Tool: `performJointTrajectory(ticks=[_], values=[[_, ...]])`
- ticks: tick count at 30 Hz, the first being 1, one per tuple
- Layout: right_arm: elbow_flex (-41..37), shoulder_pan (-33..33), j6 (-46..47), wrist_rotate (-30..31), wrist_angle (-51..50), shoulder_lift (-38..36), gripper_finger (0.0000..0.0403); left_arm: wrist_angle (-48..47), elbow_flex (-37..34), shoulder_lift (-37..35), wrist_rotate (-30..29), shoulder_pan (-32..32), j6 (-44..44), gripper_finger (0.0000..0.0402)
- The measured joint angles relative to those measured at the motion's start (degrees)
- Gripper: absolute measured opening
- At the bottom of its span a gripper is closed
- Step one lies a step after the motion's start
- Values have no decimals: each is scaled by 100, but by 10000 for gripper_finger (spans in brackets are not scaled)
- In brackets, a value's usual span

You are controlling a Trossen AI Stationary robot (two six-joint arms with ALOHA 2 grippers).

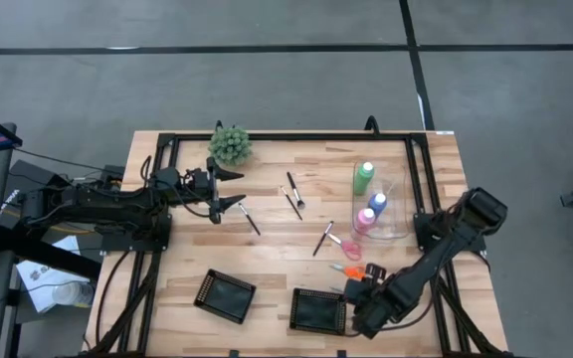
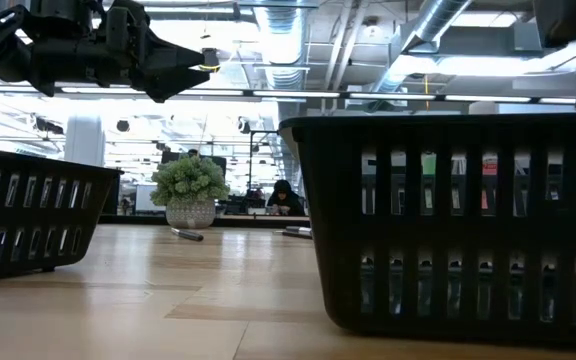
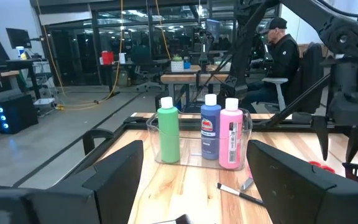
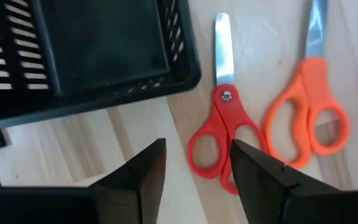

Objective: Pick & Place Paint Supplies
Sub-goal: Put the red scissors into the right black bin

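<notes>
Green (image 1: pixel 364 177), blue (image 1: pixel 377 206) and pink (image 1: pixel 365 221) bottles stand upright in a clear container (image 1: pixel 394 214) at the right. Four brushes (image 1: pixel 292 194) (image 1: pixel 250 219) (image 1: pixel 323 239) lie flat mid-table. Pink (image 1: pixel 349 247), orange (image 4: pixel 309 118) and red scissors (image 4: pixel 222 137) lie flat near the right front. My right gripper (image 4: pixel 197 165) points down, open, just over the red scissors' handles, one loop between its fingers; I cannot see it touching them. My left gripper (image 1: pixel 239 189) hangs level and open at the left, facing the bottles (image 3: pixel 211 127).
Two black slotted trays (image 1: pixel 226 296) (image 1: pixel 318 310) sit at the near edge; the right one (image 4: pixel 92 56) is close beside my right gripper. A green plant ball (image 1: pixel 230 144) stands at the far left. A person sits in the room beyond the table.
</notes>
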Motion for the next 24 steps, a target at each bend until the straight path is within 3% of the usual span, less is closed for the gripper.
performJointTrajectory(ticks=[17,20,24], values=[[44,-4,-32,-520,97,893,161,-22,0,0,2,-4,-142,280],[52,26,-25,-530,119,908,139,-22,0,0,2,-4,-155,280],[167,48,-19,-506,93,896,81,-17,0,0,2,-4,-158,280]])
